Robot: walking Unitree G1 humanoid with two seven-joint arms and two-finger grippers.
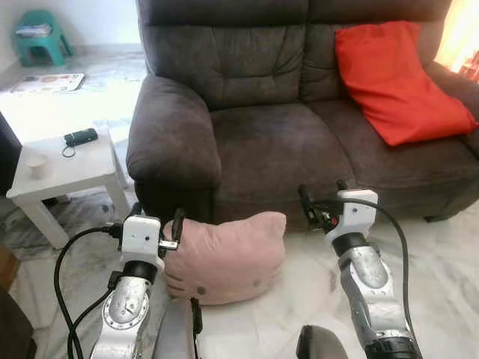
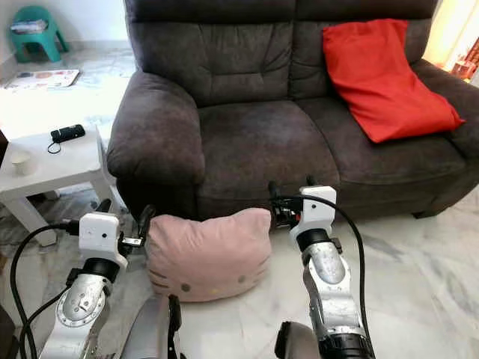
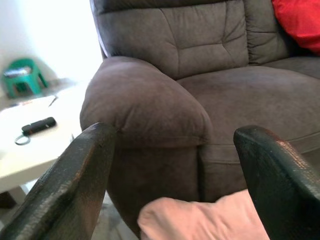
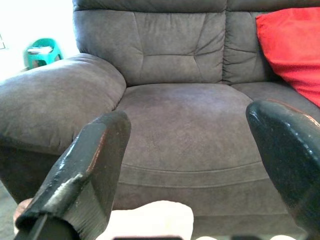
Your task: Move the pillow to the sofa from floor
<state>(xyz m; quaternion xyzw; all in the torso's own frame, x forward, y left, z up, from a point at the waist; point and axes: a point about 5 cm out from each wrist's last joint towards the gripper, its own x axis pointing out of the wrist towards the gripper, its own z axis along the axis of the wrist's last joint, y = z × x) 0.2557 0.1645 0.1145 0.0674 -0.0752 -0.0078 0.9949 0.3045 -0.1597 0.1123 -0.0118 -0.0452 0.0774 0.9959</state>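
You have the pillow (image 1: 224, 258) standing on the floor against the sofa (image 1: 284, 142) front, bracketed by both arms, presumably for a two-sided squeeze. The left gripper (image 1: 157, 228) sits at its left edge and the right gripper (image 1: 323, 200) just off its right corner; both have fingers spread, gripping nothing. The seat beside the red cushion (image 1: 397, 78) is your likely drop spot.

Sofa (image 1: 284, 142): dark grey-brown cloth, matt, short suede-like nap, stitched seams.
Pink pillow (image 1: 224, 258): soft matt fabric, slightly fuzzy, with a printed or stitched face.
Red cushion (image 1: 397, 78): smooth woven cloth, faint sheen, creased.
Floor (image 1: 441, 277): pale marbled tile, glossy.
Side table (image 1: 63, 176): white, smooth, matt.
Left gripper (image 3: 175, 170) and right gripper (image 4: 195, 165): fingers (image 3: 70, 185) black, scuffed and rough-textured, apparently hard plastic or rubber. Arms brushed silver metal with white plastic wrist housings.
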